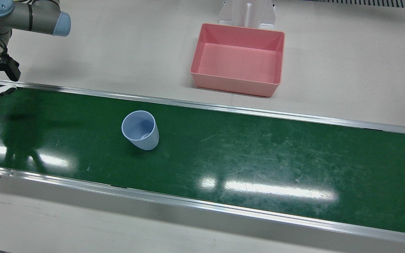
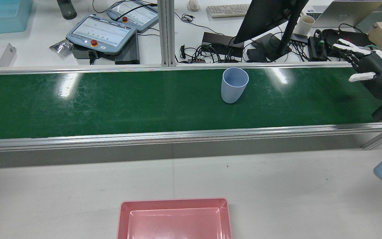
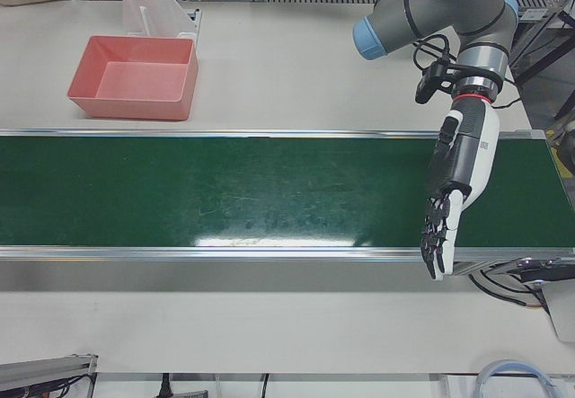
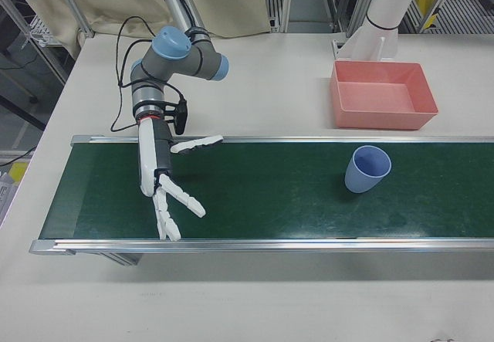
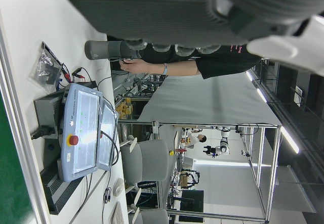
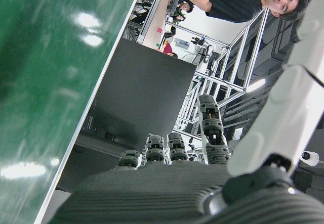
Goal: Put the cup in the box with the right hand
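Observation:
A pale blue cup (image 1: 140,130) stands upright on the green conveyor belt (image 1: 258,154); it also shows in the rear view (image 2: 233,85) and the right-front view (image 4: 367,169). The empty pink box (image 1: 236,86) sits on the white table beyond the belt, seen also in the rear view (image 2: 174,200) and the right-front view (image 4: 386,118). My right hand (image 4: 166,180) is open with fingers spread, low over the belt's end, far from the cup; the rear view shows it at the right edge (image 2: 366,66). My left hand (image 3: 454,191) is open and empty, fingers straight, over the belt's other end.
Aluminium rails (image 1: 223,107) run along both sides of the belt. A white pedestal (image 1: 247,14) stands right behind the box. Past the belt's near rail are teach pendants (image 2: 101,33), a monitor (image 2: 270,16) and cables.

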Tool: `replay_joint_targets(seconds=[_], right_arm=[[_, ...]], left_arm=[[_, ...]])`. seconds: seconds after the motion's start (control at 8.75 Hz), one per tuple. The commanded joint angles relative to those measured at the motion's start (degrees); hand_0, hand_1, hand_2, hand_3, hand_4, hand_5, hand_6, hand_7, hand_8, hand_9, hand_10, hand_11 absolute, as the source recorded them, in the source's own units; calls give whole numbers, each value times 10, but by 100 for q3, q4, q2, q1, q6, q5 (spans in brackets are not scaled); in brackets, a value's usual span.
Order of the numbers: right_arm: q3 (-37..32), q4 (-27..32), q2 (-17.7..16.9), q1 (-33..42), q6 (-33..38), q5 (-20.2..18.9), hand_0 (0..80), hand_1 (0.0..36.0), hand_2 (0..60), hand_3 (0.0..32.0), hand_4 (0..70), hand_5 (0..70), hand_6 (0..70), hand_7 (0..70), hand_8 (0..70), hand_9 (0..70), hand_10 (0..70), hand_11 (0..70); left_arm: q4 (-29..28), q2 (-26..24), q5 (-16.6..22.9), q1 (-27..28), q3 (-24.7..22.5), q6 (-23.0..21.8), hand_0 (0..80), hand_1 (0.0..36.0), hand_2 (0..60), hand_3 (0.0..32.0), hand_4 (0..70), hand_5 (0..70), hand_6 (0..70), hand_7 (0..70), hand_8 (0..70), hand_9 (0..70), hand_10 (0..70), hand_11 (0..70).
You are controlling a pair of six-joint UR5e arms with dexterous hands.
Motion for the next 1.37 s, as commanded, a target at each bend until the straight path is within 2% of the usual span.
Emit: replay_joint_targets(seconds=[0.0, 0.11, 0.23, 0.34, 0.46, 0.57, 0.91, 1.03, 1.14, 1.26], right_arm=[[75, -32, 1, -119, -5, 11, 456, 54, 6, 0, 149, 32, 43, 173, 50, 116, 24, 45], [84, -32, 1, -154, -5, 11, 448, 65, 38, 0, 127, 33, 43, 170, 48, 111, 25, 47], [84, -32, 9, -242, -13, 11, 448, 64, 38, 0, 125, 32, 42, 168, 48, 111, 25, 46], [84, -32, 18, -295, -22, 11, 457, 55, 2, 0, 139, 32, 43, 173, 47, 111, 24, 46], [84, -32, 18, -339, -40, 11, 406, 109, 221, 0, 71, 32, 43, 176, 47, 111, 26, 48], [84, -32, 27, -383, -40, 19, 439, 73, 76, 0, 119, 32, 43, 176, 46, 110, 26, 48], [93, -32, 71, -471, -49, 19, 456, 53, 6, 0, 143, 32, 44, 176, 48, 113, 28, 50], [93, -23, 71, -515, -49, 19, 447, 62, 42, 0, 133, 32, 44, 178, 48, 114, 28, 50], [101, -23, 71, -567, -57, 19, 456, 53, 6, 0, 148, 32, 44, 180, 48, 113, 27, 50], [188, -23, 71, -603, -127, 28, 430, 80, 118, 0, 118, 31, 45, 184, 49, 116, 27, 49]], left_arm=[[-8, 0, 0, 0, 2, 4, 0, 0, 0, 0, 0, 0, 0, 0, 0, 0, 0, 0], [-8, 0, 0, 0, 2, 4, 0, 0, 0, 0, 0, 0, 0, 0, 0, 0, 0, 0], [1, 0, 0, 0, 2, 4, 0, 0, 0, 0, 0, 0, 0, 0, 0, 0, 0, 0], [1, 0, 0, 0, 2, -4, 0, 0, 0, 0, 0, 0, 0, 0, 0, 0, 0, 0], [-7, 0, 0, 0, 2, -4, 0, 0, 0, 0, 0, 0, 0, 0, 0, 0, 0, 0], [1, 0, 0, 0, 2, -4, 0, 0, 0, 0, 0, 0, 0, 0, 0, 0, 0, 0], [1, 0, 0, 0, -7, 4, 0, 0, 0, 0, 0, 0, 0, 0, 0, 0, 0, 0], [1, 0, 0, 0, -7, -4, 0, 0, 0, 0, 0, 0, 0, 0, 0, 0, 0, 0], [1, 0, 0, 0, -7, 4, 0, 0, 0, 0, 0, 0, 0, 0, 0, 0, 0, 0], [1, 0, 0, 0, -7, -4, 0, 0, 0, 0, 0, 0, 0, 0, 0, 0, 0, 0]])
